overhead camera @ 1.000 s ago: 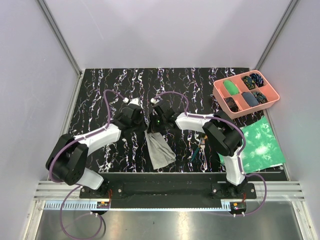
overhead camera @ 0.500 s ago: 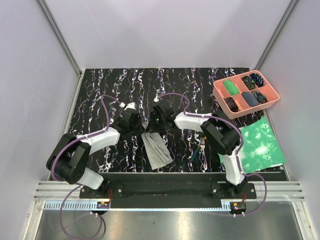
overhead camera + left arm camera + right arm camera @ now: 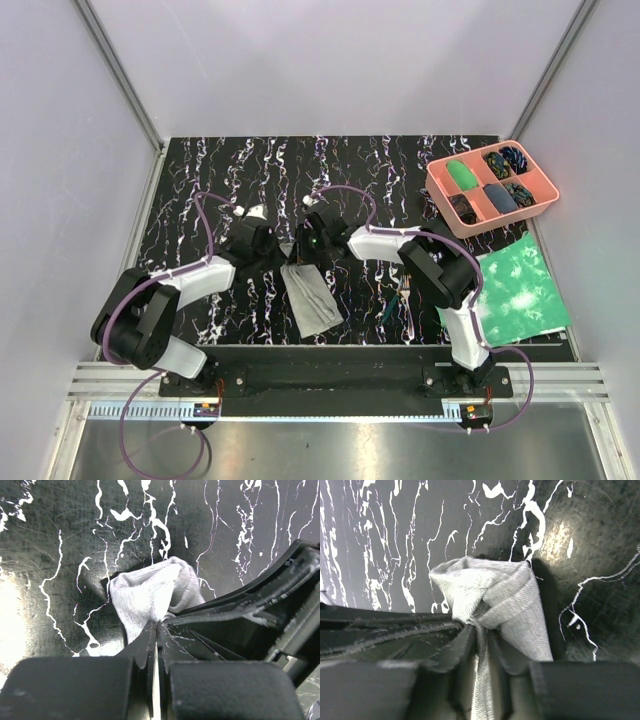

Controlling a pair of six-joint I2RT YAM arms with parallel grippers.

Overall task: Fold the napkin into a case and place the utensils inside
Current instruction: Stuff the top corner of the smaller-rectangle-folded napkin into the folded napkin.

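Note:
The grey napkin (image 3: 311,300) lies as a narrow folded strip on the black marbled table, its far end bunched between both grippers. My left gripper (image 3: 281,262) is shut on that end; in the left wrist view its jaws (image 3: 157,623) pinch the cloth (image 3: 150,592) tightly. My right gripper (image 3: 304,257) sits right beside it, jaws slightly parted, with a strand of napkin (image 3: 505,600) running loosely between the fingers (image 3: 482,632). The utensils (image 3: 402,297) lie on the table to the right of the napkin, beside the right arm.
A pink compartmented tray (image 3: 545,196) with dark and green items stands at the back right. A green-and-white mottled sheet (image 3: 515,290) lies at the right edge. The two arms' tips nearly touch over the napkin's far end.
Both grippers have carried the napkin's far end a little leftward, the left one also moving down. The right jaws have parted slightly; the left stays clamped.

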